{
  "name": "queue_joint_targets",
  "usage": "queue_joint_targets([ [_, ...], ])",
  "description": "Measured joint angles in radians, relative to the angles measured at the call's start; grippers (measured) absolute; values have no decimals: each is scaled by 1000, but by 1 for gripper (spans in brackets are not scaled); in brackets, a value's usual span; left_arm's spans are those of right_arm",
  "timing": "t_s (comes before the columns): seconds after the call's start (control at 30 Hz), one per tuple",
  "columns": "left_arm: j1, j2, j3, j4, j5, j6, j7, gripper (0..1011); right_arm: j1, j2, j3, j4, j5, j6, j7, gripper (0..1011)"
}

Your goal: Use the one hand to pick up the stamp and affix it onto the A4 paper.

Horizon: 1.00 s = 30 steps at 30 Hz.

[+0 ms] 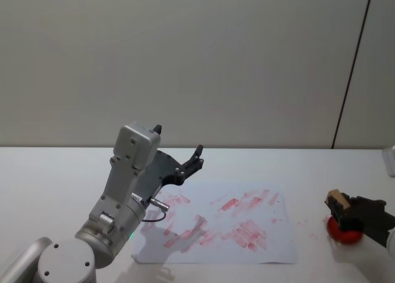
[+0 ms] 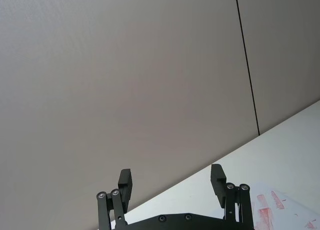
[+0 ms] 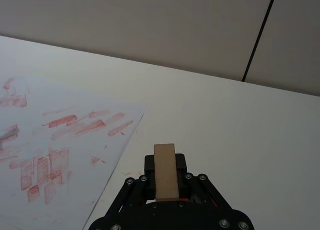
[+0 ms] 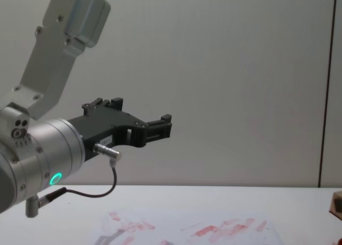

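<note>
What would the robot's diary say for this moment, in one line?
right gripper: shut on stamp, over red ink pad | A4 paper: inked | left gripper: open, raised

We saw a plain white table (image 1: 55,172) running back to a grey wall. On it lay the A4 paper (image 1: 281,249), a white sheet spread flat near the front edge, toward the middle. Its surface carried many smeared red ink marks, mostly short bars in loose clusters, along with a grey smudge near its left part. To the right of the sheet, apart from its edge, a round red pad (image 1: 343,232) sat directly on the tabletop. A few faint red specks dotted the bare white surface between the sheet and that pad
</note>
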Motion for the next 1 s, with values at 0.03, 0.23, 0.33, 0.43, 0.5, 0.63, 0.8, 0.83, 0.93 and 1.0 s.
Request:
queue_joint_targets([
  [0.03, 0, 0, 0, 0, 0, 0, 0, 1002, 0, 1, 0, 3, -4, -1, 0, 220],
  [0.23, 0, 0, 0, 0, 0, 0, 0, 1003, 1, 3, 0, 18, -21, -3, 0, 220],
  [0.33, 0, 0, 0, 0, 0, 0, 0, 1002, 2, 4, -1, 26, -30, -3, 1, 219],
  [0.43, 0, 0, 0, 0, 0, 0, 0, 1003, 2, 6, -2, 31, -36, 0, 2, 220],
  [0.5, 0, 0, 0, 0, 0, 0, 0, 1002, 1, 8, -2, 37, -43, 3, 2, 219],
  [0.63, 0, 0, 0, 0, 0, 0, 0, 1003, -2, 10, -2, 44, -51, 4, 2, 219],
  [0.8, 0, 0, 0, 0, 0, 0, 0, 1003, -5, 12, -2, 49, -57, 5, 2, 236],
  [0.83, 0, 0, 0, 0, 0, 0, 0, 1003, -5, 12, -2, 50, -58, 5, 2, 252],
  [0.93, 0, 0, 0, 0, 0, 0, 0, 1003, -6, 13, -2, 52, -60, 5, 2, 350],
  [1.0, 0, 0, 0, 0, 0, 0, 0, 1002, -7, 13, -2, 53, -62, 6, 2, 433],
])
